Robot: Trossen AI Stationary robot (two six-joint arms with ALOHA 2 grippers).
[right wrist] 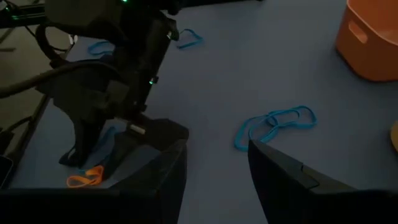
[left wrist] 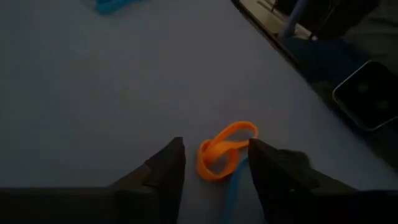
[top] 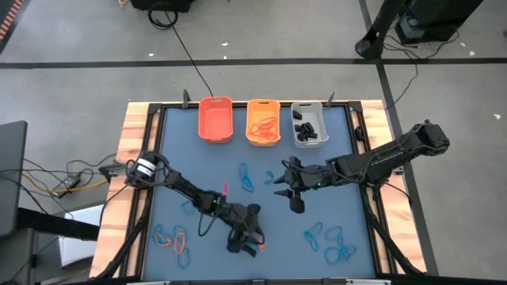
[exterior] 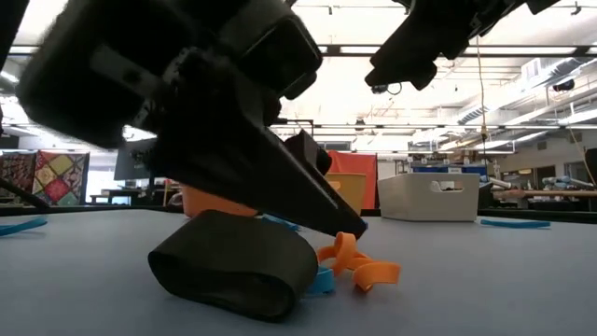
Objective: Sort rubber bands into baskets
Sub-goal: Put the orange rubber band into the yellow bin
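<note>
Near the table's front edge my left gripper [top: 247,244] is open and low. Its two fingers stand on either side of an orange rubber band [left wrist: 224,149], which lies curled up on the table on top of a blue band [left wrist: 233,186]; I see no touch. The same orange band [exterior: 359,266] shows in the low view beside a dark finger [exterior: 224,271]. Above the table's middle my right gripper [top: 293,194] hangs open with nothing in it. At the far edge stand the orange basket [top: 215,119], the yellow-orange basket [top: 263,121] holding orange bands, and the grey-white basket [top: 309,124] holding black ones.
Blue bands lie at the table's middle [top: 247,178] and near right [top: 329,237]. A mixed cluster of blue and orange bands lies at the near left [top: 170,237]. In the right wrist view, a blue band pair [right wrist: 277,124] lies ahead of the right gripper, and the left arm [right wrist: 112,81] stands beyond.
</note>
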